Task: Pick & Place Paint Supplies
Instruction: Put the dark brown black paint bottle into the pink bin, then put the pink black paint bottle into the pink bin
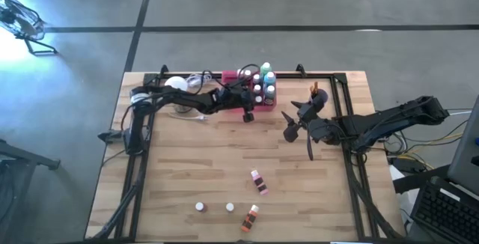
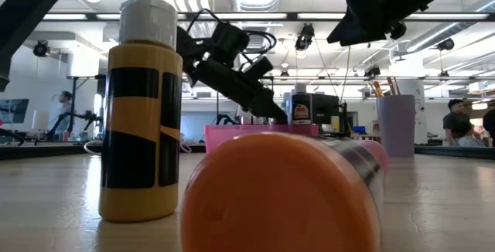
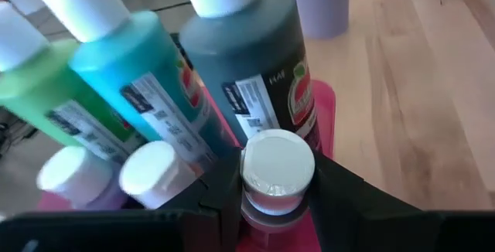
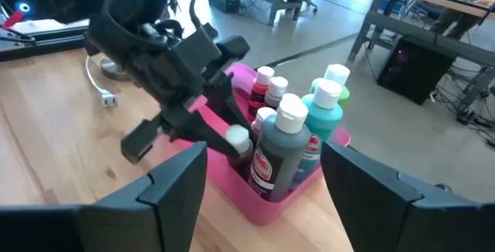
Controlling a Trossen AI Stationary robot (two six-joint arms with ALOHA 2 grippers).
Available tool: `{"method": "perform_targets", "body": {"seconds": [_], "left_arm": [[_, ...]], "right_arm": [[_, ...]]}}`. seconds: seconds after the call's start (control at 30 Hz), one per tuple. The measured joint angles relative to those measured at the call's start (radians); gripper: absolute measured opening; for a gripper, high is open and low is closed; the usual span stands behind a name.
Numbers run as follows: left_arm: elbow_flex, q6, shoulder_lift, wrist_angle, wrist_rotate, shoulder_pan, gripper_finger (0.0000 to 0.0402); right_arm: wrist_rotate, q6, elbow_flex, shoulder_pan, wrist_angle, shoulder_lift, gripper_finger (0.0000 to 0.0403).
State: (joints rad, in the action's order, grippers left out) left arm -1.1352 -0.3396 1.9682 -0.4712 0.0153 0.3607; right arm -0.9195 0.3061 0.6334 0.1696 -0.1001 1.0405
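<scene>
A pink tray (image 1: 241,75) at the table's far middle holds several white-capped bottles, among them a dark green one (image 3: 255,66), a teal one (image 3: 139,74) and a light green one (image 3: 39,101). My left gripper (image 3: 274,190) is at the tray's near corner, shut on a small white-capped dark bottle (image 4: 238,145). My right gripper (image 4: 263,159) hangs open to the right of the tray, with nothing between its fingers. On the near part of the table two small bottles (image 1: 258,182) (image 1: 250,215) lie on their sides and two (image 1: 200,207) (image 1: 230,207) stand upright. My left gripper pinches the small bottle's body just under its white cap (image 3: 272,204) between the two fingers. The fingers slant down from the table's left. The bottle is upright with its lower part below the tray's rim (image 4: 232,176). Whether its bottom rests on the tray does not show.
A white globe lamp (image 1: 176,84) with a cord stands left of the tray, under my left arm. A purple cup (image 3: 317,5) with brushes stands right of the tray. In the low view a yellow-and-black bottle (image 2: 143,113) stands beside a lying orange one (image 2: 278,194).
</scene>
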Motion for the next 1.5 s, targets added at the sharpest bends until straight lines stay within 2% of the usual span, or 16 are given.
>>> {"method": "perform_targets", "body": {"seconds": [0.43, 1.03, 1.2, 1.5], "left_arm": [[-0.011, -0.004, 0.012, 0.017, 0.000, 0.002, 0.0133], [-0.097, -0.106, 0.011, 0.121, 0.001, -0.002, 0.0242], [-0.132, -0.154, 0.011, 0.155, 0.008, -0.002, 0.0244], [-0.202, -0.153, 0.009, 0.255, 0.010, -0.002, 0.0244]], "right_arm": [[0.000, -0.015, 0.000, 0.000, 0.000, 0.000, 0.0220], [0.001, -0.014, 0.000, 0.000, 0.000, 0.000, 0.0256], [0.002, -0.018, 0.000, 0.000, 0.000, 0.000, 0.0248], [0.004, -0.018, -0.002, 0.000, 0.000, 0.000, 0.0222]]}}
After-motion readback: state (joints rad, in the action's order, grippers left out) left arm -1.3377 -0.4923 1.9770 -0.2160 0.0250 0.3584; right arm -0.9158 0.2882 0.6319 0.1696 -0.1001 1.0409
